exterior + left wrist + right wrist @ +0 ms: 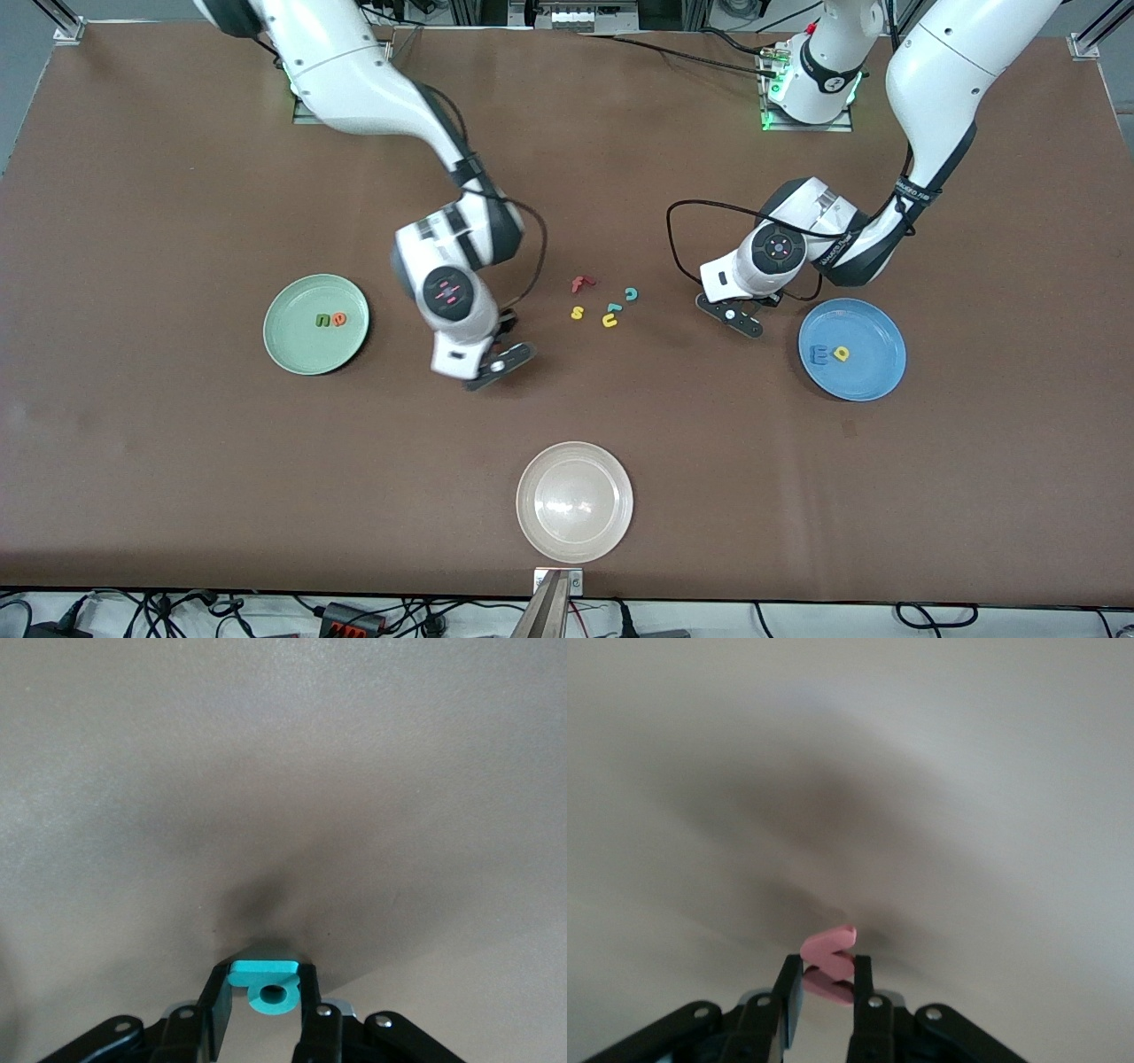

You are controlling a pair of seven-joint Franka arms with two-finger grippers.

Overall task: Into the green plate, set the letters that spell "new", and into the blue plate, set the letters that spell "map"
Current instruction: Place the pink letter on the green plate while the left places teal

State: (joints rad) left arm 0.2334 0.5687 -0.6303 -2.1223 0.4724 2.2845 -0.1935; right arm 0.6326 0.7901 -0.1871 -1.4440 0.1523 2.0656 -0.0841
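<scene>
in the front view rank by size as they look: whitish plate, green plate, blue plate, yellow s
1. whitish plate, which looks largest but lies nearest the camera
2. green plate and blue plate, too alike to rank
3. yellow s, by far the smallest

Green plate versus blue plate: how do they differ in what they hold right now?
The green plate holds a dark green letter and an orange letter; the blue plate holds a blue letter and a yellow letter. The green plate lies toward the right arm's end, the blue toward the left arm's. Both are round, rimmed and hold two letters.
</scene>
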